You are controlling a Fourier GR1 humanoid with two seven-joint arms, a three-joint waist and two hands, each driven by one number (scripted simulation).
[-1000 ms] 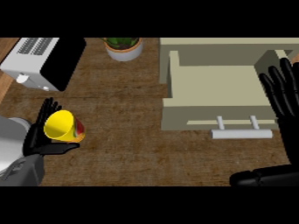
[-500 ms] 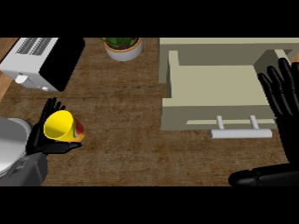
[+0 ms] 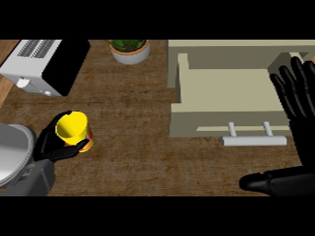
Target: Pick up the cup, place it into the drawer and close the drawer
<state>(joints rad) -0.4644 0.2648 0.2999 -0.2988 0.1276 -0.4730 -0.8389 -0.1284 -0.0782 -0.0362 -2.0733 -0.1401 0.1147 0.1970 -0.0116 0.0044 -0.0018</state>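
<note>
Far left: my left hand (image 3: pixel 50 146) has its fingers curled round the yellow cup (image 3: pixel 72 126). The cup is tilted in that grasp over the brown counter (image 3: pixel 133 156), well left of the drawer. Behind it stands a white-and-black toaster (image 3: pixel 44 64). Next along is a potted plant (image 3: pixel 128 48). The beige drawer (image 3: pixel 221 87) is open, its handle (image 3: pixel 255 140) facing me. My right hand (image 3: pixel 303 101) shows at the drawer's right edge, fingers straight and spread, holding nothing.
</note>
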